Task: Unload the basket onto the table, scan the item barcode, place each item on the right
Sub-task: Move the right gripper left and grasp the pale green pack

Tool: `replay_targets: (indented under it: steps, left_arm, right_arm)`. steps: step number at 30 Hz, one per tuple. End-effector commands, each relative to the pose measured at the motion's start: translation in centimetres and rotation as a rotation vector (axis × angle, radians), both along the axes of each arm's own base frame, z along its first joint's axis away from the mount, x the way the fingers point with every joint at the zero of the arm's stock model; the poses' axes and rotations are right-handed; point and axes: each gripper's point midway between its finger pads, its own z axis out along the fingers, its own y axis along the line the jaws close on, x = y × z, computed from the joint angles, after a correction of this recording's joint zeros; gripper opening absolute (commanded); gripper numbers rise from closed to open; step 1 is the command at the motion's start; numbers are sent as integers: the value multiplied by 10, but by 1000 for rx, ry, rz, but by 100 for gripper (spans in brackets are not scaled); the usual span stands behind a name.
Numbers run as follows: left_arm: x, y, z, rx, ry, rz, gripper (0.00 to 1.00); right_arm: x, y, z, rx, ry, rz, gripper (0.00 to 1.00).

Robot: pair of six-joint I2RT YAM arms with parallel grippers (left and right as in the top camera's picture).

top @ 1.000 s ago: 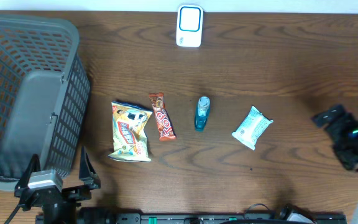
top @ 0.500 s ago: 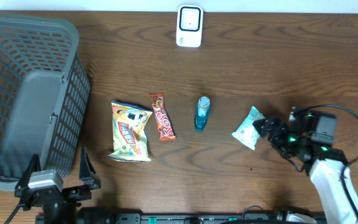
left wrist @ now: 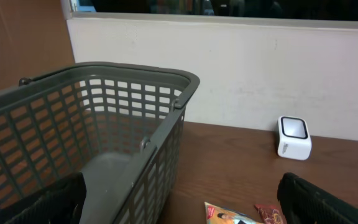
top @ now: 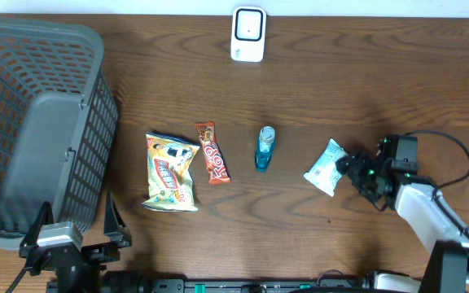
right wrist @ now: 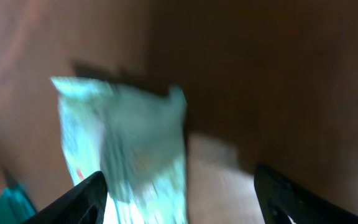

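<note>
The fingers (right wrist: 272, 196) of my right gripper (top: 353, 172) stand apart, holding nothing. The teal packet (top: 330, 167), centre right in the overhead view, lies toward the left-hand finger. I'd centre it before pinching, then present its barcode to the scanner (top: 248, 34) at top centre.

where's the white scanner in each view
overhead: white scanner at top centre, far from the snacks.
left wrist: right of middle, upright.
right wrist: not in it.
shared landmark: grey basket, to the scanner's left in both views that show it.
</note>
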Motion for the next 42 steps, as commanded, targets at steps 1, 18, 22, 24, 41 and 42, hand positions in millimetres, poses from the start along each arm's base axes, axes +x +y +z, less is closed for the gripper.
replay_targets:
  steps: [1,18,22,24,41,42]
  left_arm:
    - [-1,2,1,-8,-7,9,98]
    - [-1,2,1,-8,-6,9,98]
    - [-1,2,1,-8,-7,9,98]
    - [-1,2,1,-8,-6,9,98]
    - [-1,2,1,-8,-7,9,98]
    - [-1,2,1,-8,-7,9,98]
  right_arm:
    - [-34,-12,-48,-69,182,-51,73]
    - [-61,29,-74,112,319,57,67]
    - [-65,33,-73,138,335,62,68]
    - [-64,36,-71,157,332,67,69]
    - [-75,27,-89,64,264,111,1]
    - [-74,28,-89,72,262,114,1]
